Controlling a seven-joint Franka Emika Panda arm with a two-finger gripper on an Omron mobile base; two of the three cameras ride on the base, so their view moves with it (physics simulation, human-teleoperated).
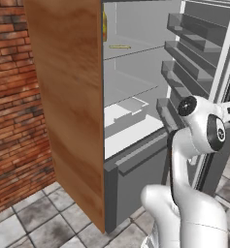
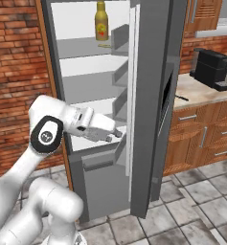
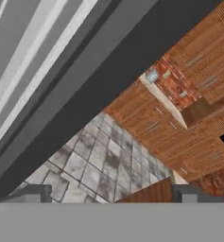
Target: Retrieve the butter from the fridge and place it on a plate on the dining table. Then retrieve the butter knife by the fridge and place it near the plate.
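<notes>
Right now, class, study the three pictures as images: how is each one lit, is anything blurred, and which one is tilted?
Left base view: flat, even light and soft low-detail rendering on the fridge shelves. Right base view: equally even, no glare on the fridge door; the bottle reads clearly, its label does not. Hand view: rolled, so the floor tiles and cabinets run diagonally; edges soft, no motion blur.

- Arm [image 2: 19,177]: glossy white, rounded tube-like segments.
- Joints: dark caps, one with a small white mark.
- Gripper [image 2: 116,135]: white hand, small dark grey fingertips [image 3: 33,193].
</notes>
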